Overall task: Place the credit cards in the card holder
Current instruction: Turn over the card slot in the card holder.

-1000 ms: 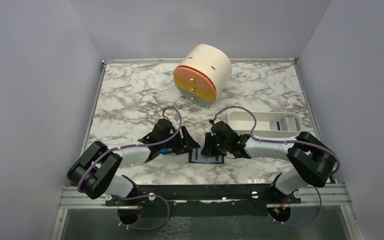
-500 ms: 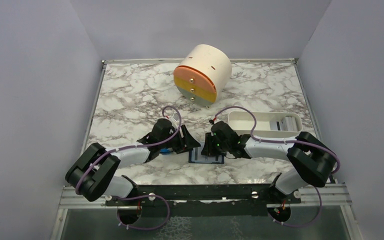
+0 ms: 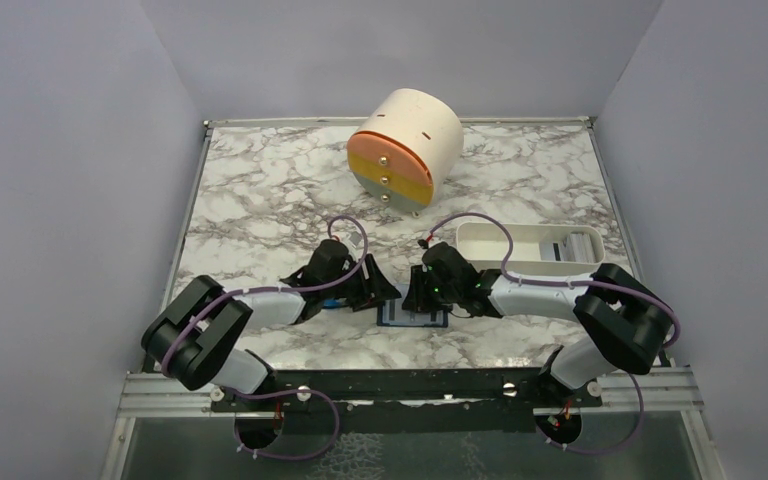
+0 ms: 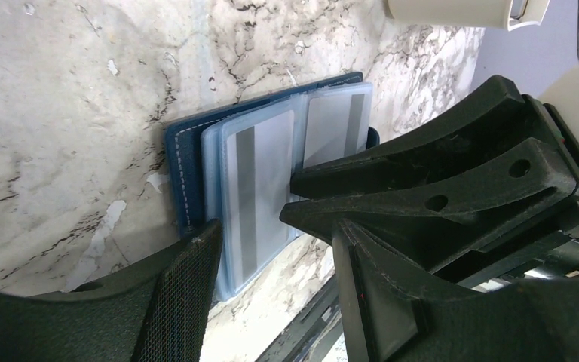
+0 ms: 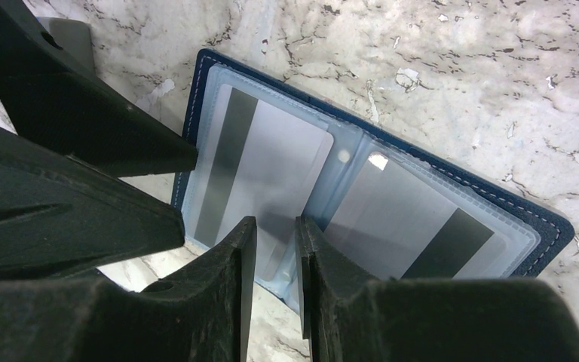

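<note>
The navy card holder [image 3: 415, 317] lies open and flat on the marble near the front edge. It also shows in the left wrist view [image 4: 181, 151] and the right wrist view [image 5: 550, 226]. Two pale credit cards with dark stripes sit in its clear sleeves, one in the left half [image 5: 271, 166] and one in the right half [image 5: 415, 219]. My left gripper [image 3: 385, 290] [image 4: 277, 230] is open and empty over the holder's left end. My right gripper [image 3: 412, 297] [image 5: 275, 226] hovers over the middle fold, its jaws a narrow gap apart with nothing between them.
A white oblong tray [image 3: 520, 243] stands behind the right arm. A cream drum with an orange and yellow face [image 3: 405, 145] lies at the back centre. A small bright blue block [image 3: 332, 300] shows beneath the left wrist. The table's front rail is close below the holder.
The left arm's elbow has shifted slightly. Both grippers and the card holder stay where they were.
</note>
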